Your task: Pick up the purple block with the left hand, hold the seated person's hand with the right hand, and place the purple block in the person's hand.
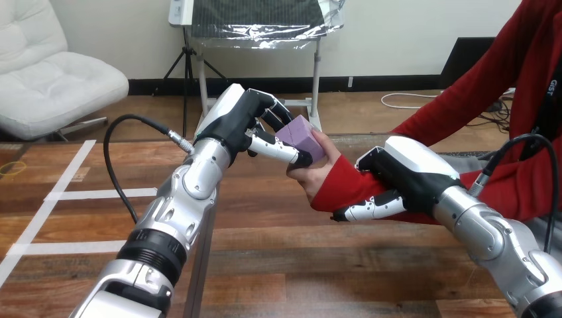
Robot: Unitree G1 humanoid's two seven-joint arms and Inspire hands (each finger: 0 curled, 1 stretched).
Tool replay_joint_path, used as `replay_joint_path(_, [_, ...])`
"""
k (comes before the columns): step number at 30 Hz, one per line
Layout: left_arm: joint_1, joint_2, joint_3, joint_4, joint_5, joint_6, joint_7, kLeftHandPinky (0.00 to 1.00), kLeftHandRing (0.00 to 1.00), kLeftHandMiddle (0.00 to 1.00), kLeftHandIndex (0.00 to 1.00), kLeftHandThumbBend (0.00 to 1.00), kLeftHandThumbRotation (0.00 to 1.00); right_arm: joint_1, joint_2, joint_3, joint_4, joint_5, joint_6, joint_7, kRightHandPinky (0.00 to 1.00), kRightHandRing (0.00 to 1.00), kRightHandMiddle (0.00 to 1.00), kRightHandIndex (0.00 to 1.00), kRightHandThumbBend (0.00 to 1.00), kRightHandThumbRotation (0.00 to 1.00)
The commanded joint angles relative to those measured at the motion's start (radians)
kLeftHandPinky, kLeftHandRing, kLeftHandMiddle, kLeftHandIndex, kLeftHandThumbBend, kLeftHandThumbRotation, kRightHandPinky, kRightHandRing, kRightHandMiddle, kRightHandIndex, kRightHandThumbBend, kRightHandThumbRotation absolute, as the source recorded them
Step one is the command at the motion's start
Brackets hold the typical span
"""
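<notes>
My left robot hand (242, 120) pinches the purple block (299, 136), touching the person's hand (311, 175) above the mid-counter (298, 265). My right robot hand (411, 175) clasps the person's forearm (338, 184). Release should come slowly, once their palm bears it.

- The wooden table (298, 265) is brown and made of long boards. It lies under the left hand (242, 122) and under the right hand (411, 175).
- White tape strips (99, 194) are stuck on the table, left of the left hand and lower down. One long strip slants. Two shorter ones go across and meet it.
- A thin yellow loop (9, 167) lies on the table, far to the left of the left hand. I cannot tell what it is.
- A grey strip (201, 265) runs along the table below the left hand, where two table tops meet.
</notes>
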Motion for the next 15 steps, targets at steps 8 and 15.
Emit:
replay_joint_path(8, [-0.075, -0.051, -0.040, 0.003, 0.012, -0.011, -0.013, 0.15, 0.22, 0.31, 0.42, 0.75, 0.00, -0.137, 0.064, -0.010, -0.114, 0.021, -0.016, 0.006, 0.32, 0.35, 0.38, 0.40, 0.74, 0.44])
replay_joint_path(15, [-0.071, -0.053, -0.039, 0.009, 0.008, -0.018, -0.018, 0.13, 0.20, 0.29, 0.42, 0.75, 0.00, -0.141, 0.065, -0.013, -0.122, 0.023, -0.007, 0.011, 0.32, 0.35, 0.38, 0.40, 0.74, 0.43])
